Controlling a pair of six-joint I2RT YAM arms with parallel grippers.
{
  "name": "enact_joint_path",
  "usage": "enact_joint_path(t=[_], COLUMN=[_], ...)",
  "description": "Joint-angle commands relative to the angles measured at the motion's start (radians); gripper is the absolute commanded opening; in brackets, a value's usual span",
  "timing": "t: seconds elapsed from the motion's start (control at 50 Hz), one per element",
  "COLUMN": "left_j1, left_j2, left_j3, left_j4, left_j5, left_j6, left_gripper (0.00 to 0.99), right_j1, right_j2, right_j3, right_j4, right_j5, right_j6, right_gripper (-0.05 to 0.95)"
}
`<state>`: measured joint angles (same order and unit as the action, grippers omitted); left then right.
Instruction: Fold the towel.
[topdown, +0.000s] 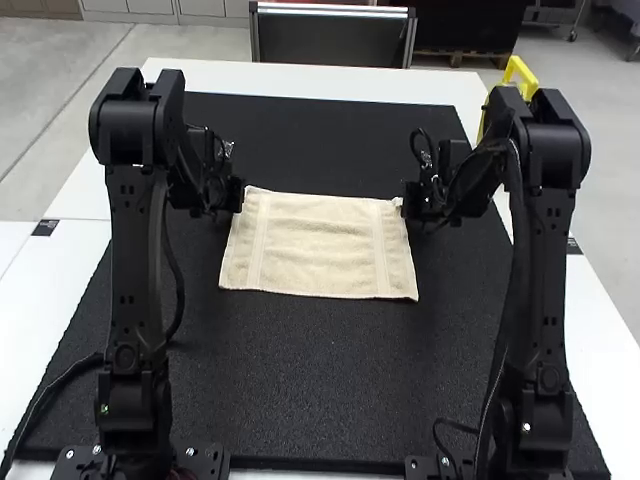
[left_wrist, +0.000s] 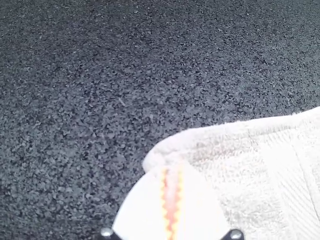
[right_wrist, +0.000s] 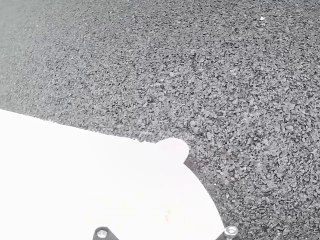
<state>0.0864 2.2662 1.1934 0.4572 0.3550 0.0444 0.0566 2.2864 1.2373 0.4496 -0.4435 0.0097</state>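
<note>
A cream towel (topdown: 318, 245) lies spread, roughly rectangular, on the black mat. At its far left corner is my left gripper (topdown: 236, 196), and at its far right corner my right gripper (topdown: 408, 204). In the left wrist view, the white fingers of the left gripper (left_wrist: 172, 175) are together on a corner of the towel (left_wrist: 245, 165). Seen from the right wrist, the right gripper (right_wrist: 172, 167) is closed over a towel corner, with a small rounded bit of the towel (right_wrist: 174, 149) poking out past its tips; glare hides the finger edges.
The black mat (topdown: 320, 380) extends around the towel on the white table (topdown: 445, 88). A yellow object (topdown: 516, 75) stands behind the right arm, near the table's far right side. Cables run beside both arm bases.
</note>
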Motion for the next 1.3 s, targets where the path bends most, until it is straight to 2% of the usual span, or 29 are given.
enact_joint_path(t=[0.0, 0.42, 0.92, 1.28], left_j1=[0.018, 0.024, 0.024, 0.033], left_j2=[-0.046, -0.114, -0.209, -0.28], left_j3=[-0.018, -0.04, -0.1, -0.155], left_j4=[-0.002, -0.011, -0.026, -0.04], left_j5=[0.015, 0.056, 0.081, 0.093], left_j6=[0.002, 0.002, 0.005, 0.026], left_gripper=[0.026, 0.026, 0.026, 0.026], right_j1=[-0.001, -0.021, -0.057, -0.069], right_j2=[-0.059, -0.123, -0.203, -0.274], right_j3=[-0.022, -0.036, -0.088, -0.16], right_j4=[-0.009, -0.015, -0.032, -0.049], right_j5=[-0.06, -0.072, -0.101, -0.135], right_j6=[0.01, 0.015, 0.032, 0.032], right_gripper=[-0.02, -0.02, -0.02, -0.02])
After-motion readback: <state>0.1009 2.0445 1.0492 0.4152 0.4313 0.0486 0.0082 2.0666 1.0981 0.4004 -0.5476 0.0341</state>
